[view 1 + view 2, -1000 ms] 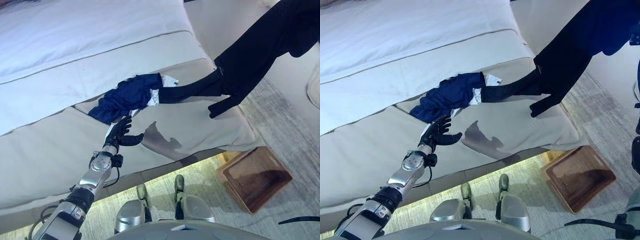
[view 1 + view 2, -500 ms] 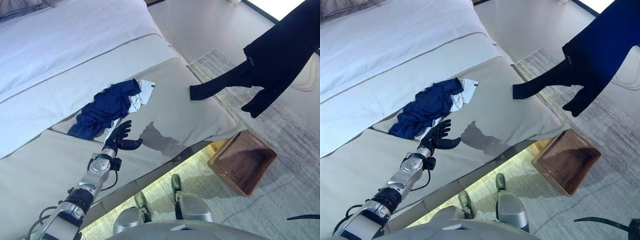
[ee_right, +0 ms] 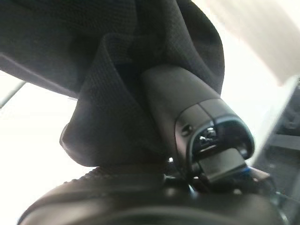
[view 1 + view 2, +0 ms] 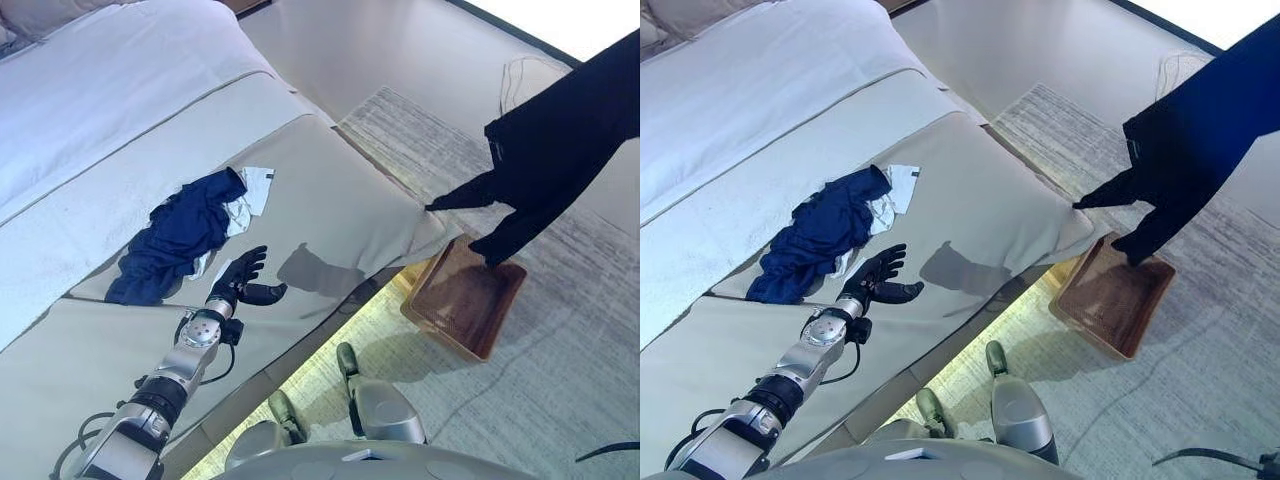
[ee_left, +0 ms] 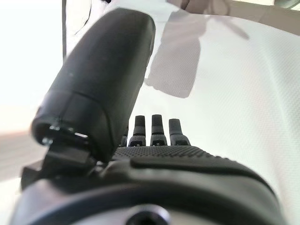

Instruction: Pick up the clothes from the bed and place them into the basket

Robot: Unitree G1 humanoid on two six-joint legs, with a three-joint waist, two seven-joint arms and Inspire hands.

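two garments are showing: one black garment (image 4: 560,150) is hanging in the air at the right, gripped by the right hand (image 3: 197,126), whose thumb is pressing into a bunched fold of the cloth in its wrist view, and one blue garment (image 4: 175,235) is lying crumpled on the bed (image 4: 330,190) with a small white piece of cloth (image 4: 250,190) tucked against its right end. one basket (image 4: 462,298), brown and woven, is sitting on the floor beside the bed's corner, on a pale rug (image 4: 560,350). the black garment's lowest tips are dangling just above the basket's far rim, and none of it is lying inside. the left hand (image 4: 238,281) is resting over the bed cover just beside the near edge of the blue garment, fingers straight and spread, thumb out, holding nothing; its wrist view is showing only the pale cover past the fingertips (image 5: 157,124). compared with a second ago, the black garment is no longer draping across the bed next to the blue one: it is now clear of the mattress and over the basket. the whole view is also shifting, so the bed and basket are sitting differently in the frame, while the left hand is now further to the right relative to the blue garment.
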